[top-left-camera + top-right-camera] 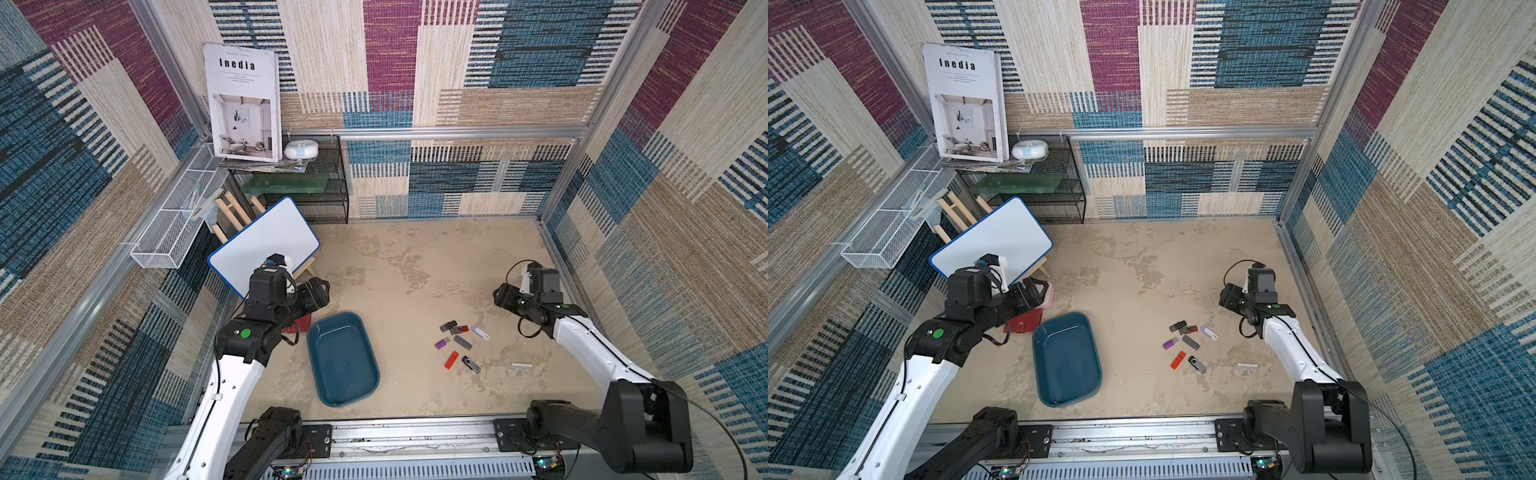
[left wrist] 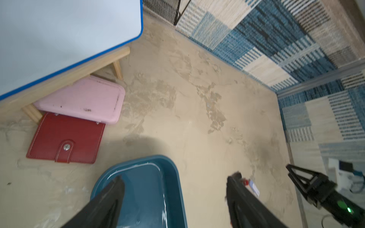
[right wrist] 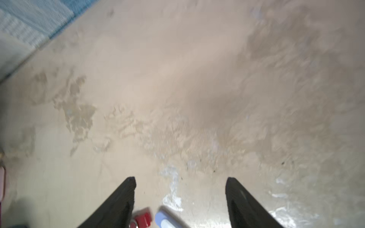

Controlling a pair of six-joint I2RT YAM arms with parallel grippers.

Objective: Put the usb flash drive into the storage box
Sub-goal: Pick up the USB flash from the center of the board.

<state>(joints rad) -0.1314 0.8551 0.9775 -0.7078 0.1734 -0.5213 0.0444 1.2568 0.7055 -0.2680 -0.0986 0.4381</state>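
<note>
Hovering, right gripper point(image 3: 180, 178) wide and empty, near the white-lilac plastic usb flash drive point(image 1: 480, 333) — next, lowering squarely astride it, then shallow teal plastic storage box point(image 1: 343, 359).

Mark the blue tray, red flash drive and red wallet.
blue tray point(image 1: 343, 365), in a top view, bare inner floor
red flash drive point(image 1: 451, 360), in a top view, middle of body
red wallet point(image 2: 59, 132), left wrist view, front cover

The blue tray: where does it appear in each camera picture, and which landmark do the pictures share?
Top view: the blue tray lies low, left of the middle.
Top view: the blue tray again low, left of the middle.
Left wrist: in view, close to the red wallet, partly cut off.
Right wrist: not in it.
Landmark: the pale flash drive, visible in all four.
</note>
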